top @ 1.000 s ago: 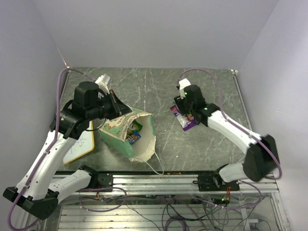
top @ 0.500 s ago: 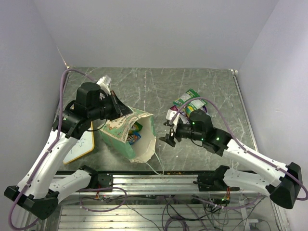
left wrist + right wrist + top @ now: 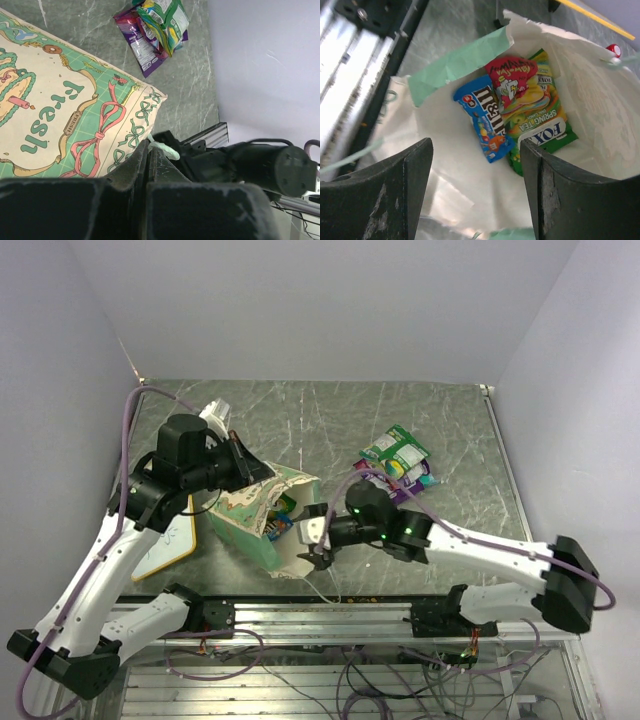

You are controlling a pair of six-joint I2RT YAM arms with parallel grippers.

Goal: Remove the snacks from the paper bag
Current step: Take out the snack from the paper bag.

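The paper bag (image 3: pixel 262 523) lies on its side, mouth towards the table's front right. My left gripper (image 3: pixel 243 466) is shut on its upper string handle; the left wrist view shows the jaws pinching a pale mint cord (image 3: pixel 161 148) beside the printed side (image 3: pixel 60 110). My right gripper (image 3: pixel 316 541) is open and empty at the bag's mouth, looking in. Inside lie a blue packet (image 3: pixel 485 122), a yellow-green and pink packet (image 3: pixel 517 87) and a green packet (image 3: pixel 547 132). A green-white packet (image 3: pixel 393 449) and a purple one (image 3: pixel 408 483) lie on the table, also seen in the left wrist view (image 3: pixel 155 25).
A wood-framed whiteboard (image 3: pixel 165 545) lies left of the bag, under my left arm. A white string handle (image 3: pixel 325 585) trails from the bag towards the metal rail (image 3: pixel 330 615) at the front edge. Walls close the table at the back and both sides.
My right gripper let go of the green-white packet on the purple one, then swung left and forward to the bag's mouth, open. My left gripper has kept hold of the bag's handle.
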